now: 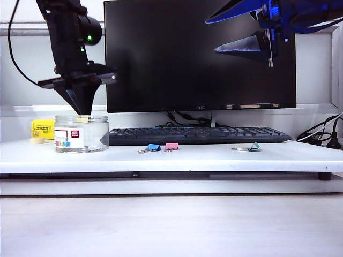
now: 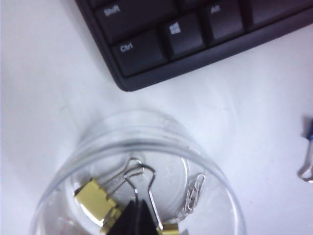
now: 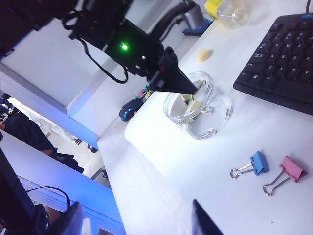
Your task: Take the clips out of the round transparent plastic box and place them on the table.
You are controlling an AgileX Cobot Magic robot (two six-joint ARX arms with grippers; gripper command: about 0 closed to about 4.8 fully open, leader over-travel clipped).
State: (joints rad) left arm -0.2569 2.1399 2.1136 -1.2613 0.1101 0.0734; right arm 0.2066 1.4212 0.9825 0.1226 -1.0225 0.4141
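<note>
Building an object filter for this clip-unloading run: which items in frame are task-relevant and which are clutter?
Task-relevant:
- yellow clips, in the box
- round transparent plastic box
- white table
- left gripper, shut, tip at the box mouth
- right gripper, raised before the monitor

Clutter:
- blue clip, pink clip, teal clip
- keyboard, monitor
- small clear bottle with a yellow label

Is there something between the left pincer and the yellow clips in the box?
Nothing visible. The box has no lid, and the left pincer, shut, is already at its mouth, right at the yellow clips. The right pincer hangs high before the monitor.
</note>
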